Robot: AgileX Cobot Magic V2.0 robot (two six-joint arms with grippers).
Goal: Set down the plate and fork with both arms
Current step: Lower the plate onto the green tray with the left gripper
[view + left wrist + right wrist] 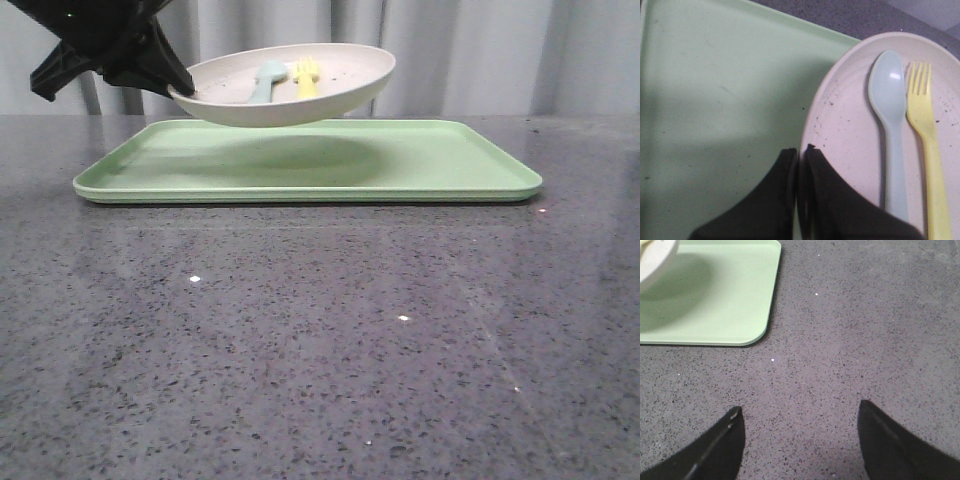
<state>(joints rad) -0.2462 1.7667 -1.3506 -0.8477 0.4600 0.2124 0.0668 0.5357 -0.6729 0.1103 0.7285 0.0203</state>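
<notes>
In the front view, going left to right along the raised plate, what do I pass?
Left pincer clamped on the plate rim → spoon → fork → plate's far right rim. The tray lies underneath, spanning the whole width, so it has no place in the order.

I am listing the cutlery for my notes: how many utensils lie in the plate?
2. The blue-grey spoon and the yellow fork lie side by side in the plate, which the left gripper holds above the tray.
</notes>
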